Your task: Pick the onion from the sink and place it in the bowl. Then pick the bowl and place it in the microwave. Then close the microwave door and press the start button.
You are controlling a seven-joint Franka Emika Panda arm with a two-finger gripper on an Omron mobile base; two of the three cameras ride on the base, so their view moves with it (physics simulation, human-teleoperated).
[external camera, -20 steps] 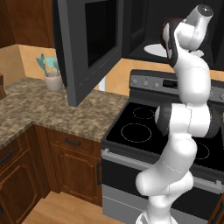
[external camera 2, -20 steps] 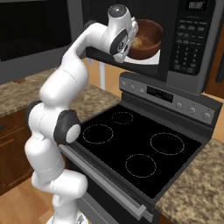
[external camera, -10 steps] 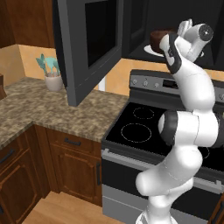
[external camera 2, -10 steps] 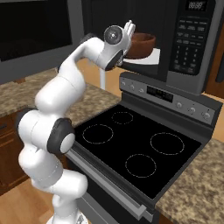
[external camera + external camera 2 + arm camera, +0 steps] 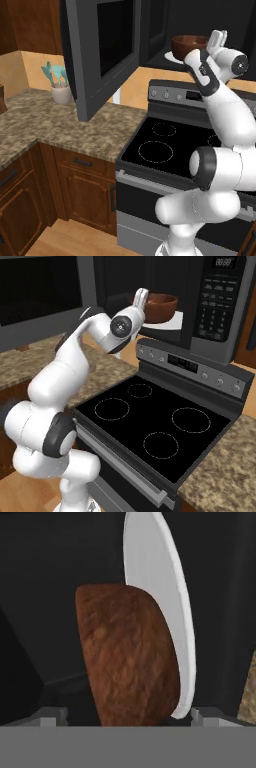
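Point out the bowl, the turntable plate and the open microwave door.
bowl (image 5: 159, 305): right base view, on its reddish-brown outer side.
turntable plate (image 5: 161, 582): hand view, on its bare white face beyond the bowl.
microwave door (image 5: 85, 80): left base view, on the grey frame beside its dark window.

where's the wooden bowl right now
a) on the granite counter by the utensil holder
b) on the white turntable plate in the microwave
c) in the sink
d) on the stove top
b: the bowl sits on the white turntable plate inside the open microwave, above the stove.
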